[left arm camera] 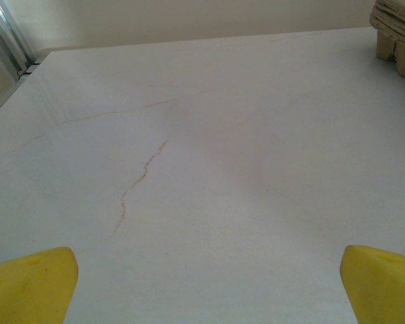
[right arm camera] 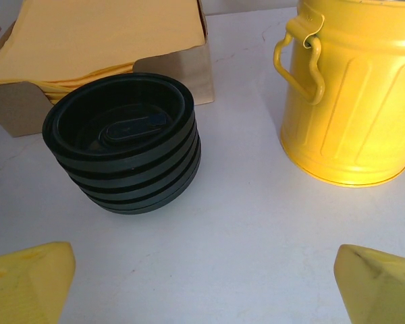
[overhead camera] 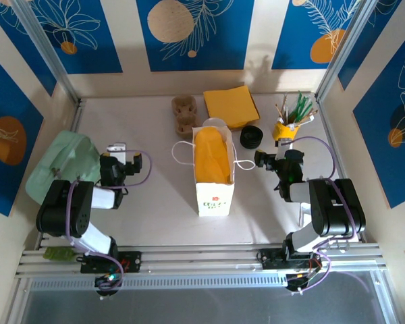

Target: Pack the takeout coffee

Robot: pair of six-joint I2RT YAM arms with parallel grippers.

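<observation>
You get bright, even, diffuse light from above in the top view. The table [overhead camera: 155, 135] reads near white with no hard shadows, just soft ones beside the paper bag and a faint soft one on the back wall behind the yellow bucket [overhead camera: 285, 129]. The left wrist view is flat, low-contrast and a bit hazy, and the cardboard carrier [left arm camera: 398, 34] at the far corner is soft. The left gripper [left arm camera: 206, 290] tips blur at the bottom corners (too close to focus), same for the right gripper [right arm camera: 206, 287]. The right wrist view is sharper: dull sheen on the lid stack [right arm camera: 125, 145], a washed-out highlight low on the bucket's side, and soft shadows at both bases.
</observation>
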